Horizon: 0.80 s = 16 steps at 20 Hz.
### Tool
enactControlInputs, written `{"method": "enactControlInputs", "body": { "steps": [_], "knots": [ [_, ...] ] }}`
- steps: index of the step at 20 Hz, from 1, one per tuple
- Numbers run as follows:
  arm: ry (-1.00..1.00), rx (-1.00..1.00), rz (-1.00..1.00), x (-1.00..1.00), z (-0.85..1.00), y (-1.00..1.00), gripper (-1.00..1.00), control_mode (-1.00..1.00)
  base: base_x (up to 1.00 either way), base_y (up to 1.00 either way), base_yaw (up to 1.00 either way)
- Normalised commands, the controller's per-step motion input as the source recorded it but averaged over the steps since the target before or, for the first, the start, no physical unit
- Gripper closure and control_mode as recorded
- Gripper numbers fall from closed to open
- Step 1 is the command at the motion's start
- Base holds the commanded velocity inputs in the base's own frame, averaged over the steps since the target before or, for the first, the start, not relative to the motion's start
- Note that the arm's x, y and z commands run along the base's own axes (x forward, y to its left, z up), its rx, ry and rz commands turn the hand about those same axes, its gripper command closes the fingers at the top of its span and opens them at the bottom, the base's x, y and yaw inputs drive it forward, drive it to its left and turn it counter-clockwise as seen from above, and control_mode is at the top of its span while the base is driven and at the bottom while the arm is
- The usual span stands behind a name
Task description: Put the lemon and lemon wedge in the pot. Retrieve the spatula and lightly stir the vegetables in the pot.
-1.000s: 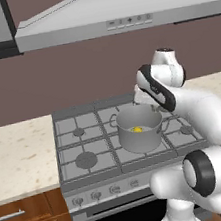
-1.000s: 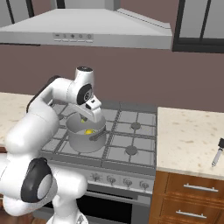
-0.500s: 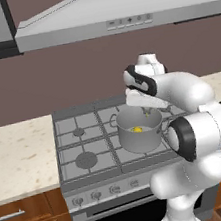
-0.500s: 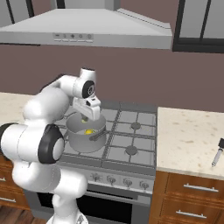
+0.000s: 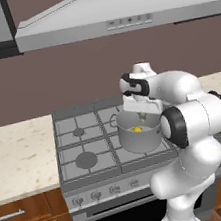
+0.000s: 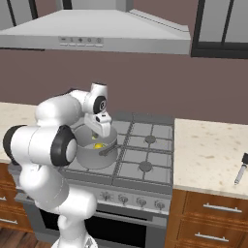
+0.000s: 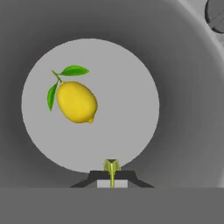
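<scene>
Right now I count one pot (image 5: 139, 137), sitting on the gas stove (image 5: 88, 149) over a burner toward my arm's side, and one lemon (image 7: 77, 102) lying inside it on the pale bottom. From the hand camera the lemon (two green leaves on its stem) rests left of the middle of the pot floor, apart from the wall. I also count one light-handled utensil (image 6: 240, 169) lying on the counter (image 6: 208, 155) well off to the right of the stove; it is too small for me to say more about it.

My gripper (image 7: 112, 168) hangs directly over the pot's mouth, looking straight down into it. Its fingers are pressed together, and between the tips I see a thin yellow-green sliver pinched edge-on. That would fit the lemon wedge, though at this angle I cannot say so for certain. The tips are well above the lemon and touch neither it nor the pot wall.

From the base cameras the hand sits just above the rim, with the lemon's yellow showing inside the pot below it. One range hood (image 5: 117, 15) hangs over the stove, and wooden drawers (image 6: 213, 215) run beneath the counter.
</scene>
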Motion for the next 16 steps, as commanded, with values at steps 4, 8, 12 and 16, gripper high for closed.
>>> {"method": "enactControlInputs", "body": {
  "steps": [4,8,12,16],
  "knots": [
    [-0.03,0.00,-0.08,0.00,-0.34,0.04,1.00,-1.00,0.00,0.00,0.00],
    [-0.04,0.00,-0.08,0.00,-0.22,0.01,1.00,-1.00,0.00,0.00,0.00],
    [-0.03,0.00,-0.06,0.03,-0.20,0.07,1.00,-1.00,0.00,0.00,0.00],
    [-0.03,-0.01,-0.04,0.06,-0.15,0.08,1.00,-1.00,0.00,0.00,0.00]
  ]
}}
